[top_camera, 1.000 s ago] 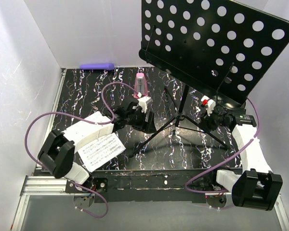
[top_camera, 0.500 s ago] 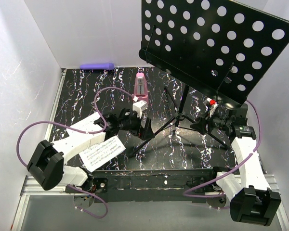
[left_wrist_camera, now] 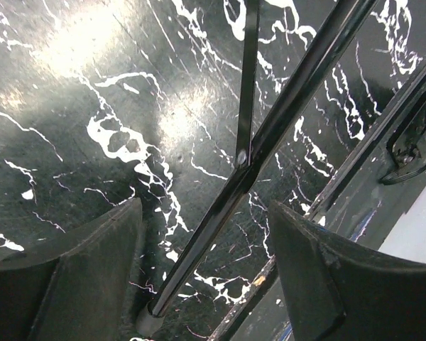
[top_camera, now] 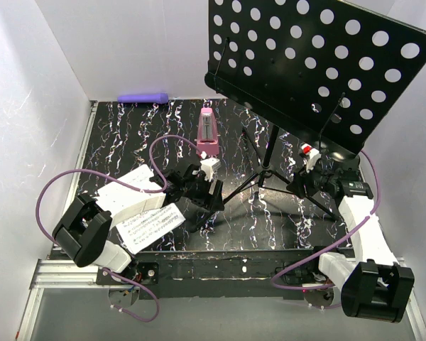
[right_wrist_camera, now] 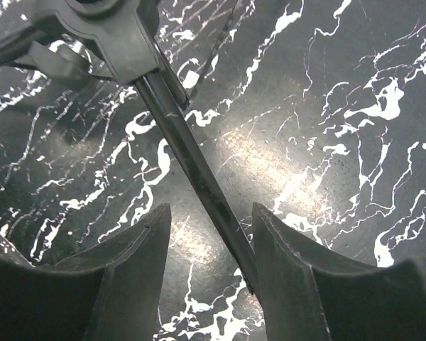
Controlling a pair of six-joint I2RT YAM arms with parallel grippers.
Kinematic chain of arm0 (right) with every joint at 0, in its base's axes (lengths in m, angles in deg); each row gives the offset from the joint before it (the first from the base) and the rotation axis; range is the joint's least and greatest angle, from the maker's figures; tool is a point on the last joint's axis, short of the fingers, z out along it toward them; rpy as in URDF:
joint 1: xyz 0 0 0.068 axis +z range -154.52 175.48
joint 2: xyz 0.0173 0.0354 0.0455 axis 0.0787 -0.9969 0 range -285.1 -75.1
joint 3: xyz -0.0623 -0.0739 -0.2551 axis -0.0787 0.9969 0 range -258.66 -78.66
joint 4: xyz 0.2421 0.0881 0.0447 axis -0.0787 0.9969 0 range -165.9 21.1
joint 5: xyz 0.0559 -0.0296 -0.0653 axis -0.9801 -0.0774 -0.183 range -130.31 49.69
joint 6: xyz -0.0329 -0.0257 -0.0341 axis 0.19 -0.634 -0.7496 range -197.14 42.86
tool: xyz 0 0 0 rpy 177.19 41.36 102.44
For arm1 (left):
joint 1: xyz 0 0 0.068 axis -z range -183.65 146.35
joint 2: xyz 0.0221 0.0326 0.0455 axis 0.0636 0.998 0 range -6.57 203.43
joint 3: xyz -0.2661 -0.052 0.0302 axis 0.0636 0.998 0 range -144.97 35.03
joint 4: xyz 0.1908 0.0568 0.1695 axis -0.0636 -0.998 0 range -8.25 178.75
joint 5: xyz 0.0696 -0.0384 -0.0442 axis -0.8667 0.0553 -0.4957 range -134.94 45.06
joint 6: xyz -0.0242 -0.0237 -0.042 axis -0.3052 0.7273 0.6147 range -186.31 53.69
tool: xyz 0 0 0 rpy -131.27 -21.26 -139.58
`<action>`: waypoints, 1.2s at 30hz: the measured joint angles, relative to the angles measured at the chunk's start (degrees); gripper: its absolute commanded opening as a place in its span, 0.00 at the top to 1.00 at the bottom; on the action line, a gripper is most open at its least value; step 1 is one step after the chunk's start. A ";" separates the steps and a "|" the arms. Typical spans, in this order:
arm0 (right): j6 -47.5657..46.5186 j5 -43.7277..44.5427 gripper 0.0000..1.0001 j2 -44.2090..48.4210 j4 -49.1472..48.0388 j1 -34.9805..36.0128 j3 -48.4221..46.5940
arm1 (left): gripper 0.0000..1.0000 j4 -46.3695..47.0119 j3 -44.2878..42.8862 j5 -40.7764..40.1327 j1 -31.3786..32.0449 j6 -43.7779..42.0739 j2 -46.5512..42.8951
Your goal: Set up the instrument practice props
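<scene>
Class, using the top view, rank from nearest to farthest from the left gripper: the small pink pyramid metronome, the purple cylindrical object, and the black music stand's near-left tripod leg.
1. Black tripod leg: between the open fingers of the left gripper.
2. Pink metronome: just beyond, mid-table.
3. Purple cylindrical object: far-left corner, against the back wall.

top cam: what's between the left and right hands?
The music stand's tripod base, pole and spread legs, stands between the left hand and right hand; the top view shows it.
</scene>
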 measured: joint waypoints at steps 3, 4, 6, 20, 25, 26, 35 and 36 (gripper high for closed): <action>-1.57 2.40 0.42 -1.49 0.00 1.29 0.00 | 0.41 -0.13 1.20 0.02 0.72 0.33 0.22; -2.10 3.17 0.42 -2.25 0.00 1.68 0.00 | 0.50 -0.13 1.33 0.17 1.07 0.42 0.61; -2.82 4.04 0.45 -4.11 0.04 2.38 -0.09 | 0.59 0.33 1.31 0.96 1.79 0.59 2.10; -7.26 13.66 0.51 -12.94 -0.55 4.98 -6.60 | 0.76 4.22 -1.64 3.41 8.02 2.69 10.21; -8.37 17.77 0.45 -18.03 -3.34 4.83 -10.56 | 0.76 6.75 -7.89 4.52 11.08 5.66 16.72; -8.44 18.27 0.44 -18.47 -3.82 4.72 -10.91 | 0.75 7.13 -9.25 4.63 11.72 6.16 18.12; -8.55 18.73 0.34 -18.88 -6.49 0.90 -11.78 | 0.65 8.90 -17.27 6.03 14.21 9.57 26.08; -8.50 18.16 0.32 -18.49 -6.47 0.44 -11.78 | 0.60 8.98 -17.29 5.99 14.29 9.84 26.12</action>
